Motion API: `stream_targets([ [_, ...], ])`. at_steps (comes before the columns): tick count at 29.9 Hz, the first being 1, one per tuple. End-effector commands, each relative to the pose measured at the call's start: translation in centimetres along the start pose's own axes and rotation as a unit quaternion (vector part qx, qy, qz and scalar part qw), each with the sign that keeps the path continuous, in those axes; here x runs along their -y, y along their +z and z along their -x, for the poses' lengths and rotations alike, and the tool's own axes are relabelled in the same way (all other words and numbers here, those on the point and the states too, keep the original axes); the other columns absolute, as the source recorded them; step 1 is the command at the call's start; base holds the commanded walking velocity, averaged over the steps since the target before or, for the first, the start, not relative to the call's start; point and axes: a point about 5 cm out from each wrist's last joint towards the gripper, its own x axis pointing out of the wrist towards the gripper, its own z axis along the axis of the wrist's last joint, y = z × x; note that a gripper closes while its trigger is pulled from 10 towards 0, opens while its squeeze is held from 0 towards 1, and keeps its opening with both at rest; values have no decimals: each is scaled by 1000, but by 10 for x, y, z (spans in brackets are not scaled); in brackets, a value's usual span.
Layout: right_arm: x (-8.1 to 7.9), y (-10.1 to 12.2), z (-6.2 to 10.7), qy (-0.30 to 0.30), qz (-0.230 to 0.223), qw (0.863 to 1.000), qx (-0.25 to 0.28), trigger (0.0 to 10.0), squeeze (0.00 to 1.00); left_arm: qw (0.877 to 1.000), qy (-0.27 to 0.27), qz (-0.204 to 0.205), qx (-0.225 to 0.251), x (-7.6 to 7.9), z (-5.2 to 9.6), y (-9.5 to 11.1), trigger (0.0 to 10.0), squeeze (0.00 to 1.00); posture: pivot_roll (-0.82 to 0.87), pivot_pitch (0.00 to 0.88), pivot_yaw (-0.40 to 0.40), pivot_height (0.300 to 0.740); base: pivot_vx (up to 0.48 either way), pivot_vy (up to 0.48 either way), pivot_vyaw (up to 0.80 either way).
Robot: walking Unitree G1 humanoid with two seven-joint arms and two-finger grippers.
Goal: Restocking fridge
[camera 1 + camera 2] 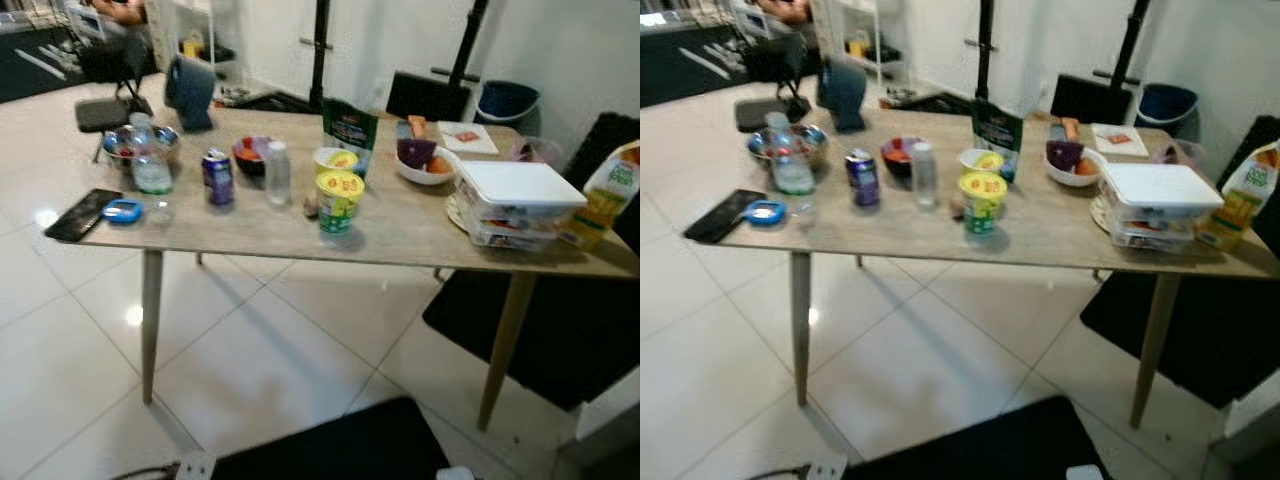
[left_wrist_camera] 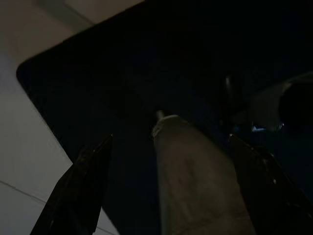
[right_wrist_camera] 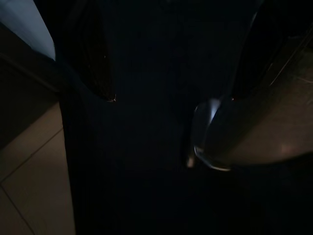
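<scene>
We're moving in front of the wooden table (image 1: pixel 400 235) with both arms hanging low by the floor, well short of everything on it. Our left gripper (image 2: pixel 168 156) has its fingers spread wide over a dark mat (image 2: pixel 146 63), holding nothing; our right gripper (image 3: pixel 171 98) looks spread apart too, also holding nothing, though it's really dark. The restock stuff sits up on the table well ahead of both claws: purple can (image 1: pixel 217 176), clear bottle (image 1: pixel 277 172), yellow-lidded cup (image 1: pixel 339 202), stacked white containers (image 1: pixel 515 203), juice carton (image 1: pixel 607 192).
</scene>
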Motion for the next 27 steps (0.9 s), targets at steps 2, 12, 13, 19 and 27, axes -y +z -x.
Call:
stream_targets([
  [2,-1,7,-1,2,6,1000,9,10000,0,1000,5,3,-19,-3,3,-12,10000,0,-28,38,4,740,277,0,-400],
  [12,-1,7,-1,0,7,1000,9,10000,0,1000,4,3,-19,-2,3,-12,10000,0,-27,38,3,740,280,0,-320],
  [13,-1,6,-1,-1,6,1000,8,10000,0,1000,4,3,-19,-2,3,-12,10000,0,-28,39,4,740,277,0,0],
  [19,-1,6,-1,-1,7,1000,7,10000,0,1000,3,2,-21,-2,3,-14,10000,0,-28,40,5,740,279,0,0],
  [27,-1,5,-1,0,8,1000,6,10000,0,1000,4,6,-22,-2,3,-14,10000,0,-27,41,5,740,232,0,-400],
])
